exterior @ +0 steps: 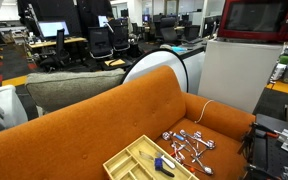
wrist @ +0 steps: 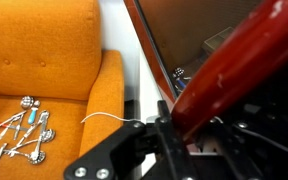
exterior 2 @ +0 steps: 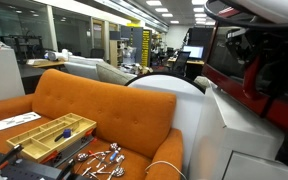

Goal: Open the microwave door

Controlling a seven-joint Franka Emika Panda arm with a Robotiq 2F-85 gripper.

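Gripper point(wrist: 160, 140) at the red handle of the microwave door point(wrist: 239, 55); whether it is spread or pinching the handle cannot be told.

In the wrist view the gripper's black body fills the lower middle. The door's red handle slants from the upper right down to it, with the dark glass above. The microwave point(exterior: 256, 18) stands on top of a tall white cabinet point(exterior: 229, 75), just beside the end of an orange sofa point(exterior: 94, 125). In an exterior view the dark arm point(exterior 2: 274, 60) reaches in front of the red casing. A thin white cable point(wrist: 109, 118) lies over the sofa arm. On the seat lies a heap of metal cutlery point(exterior: 189, 142), and a wooden tray point(exterior: 144, 158) sits near it.
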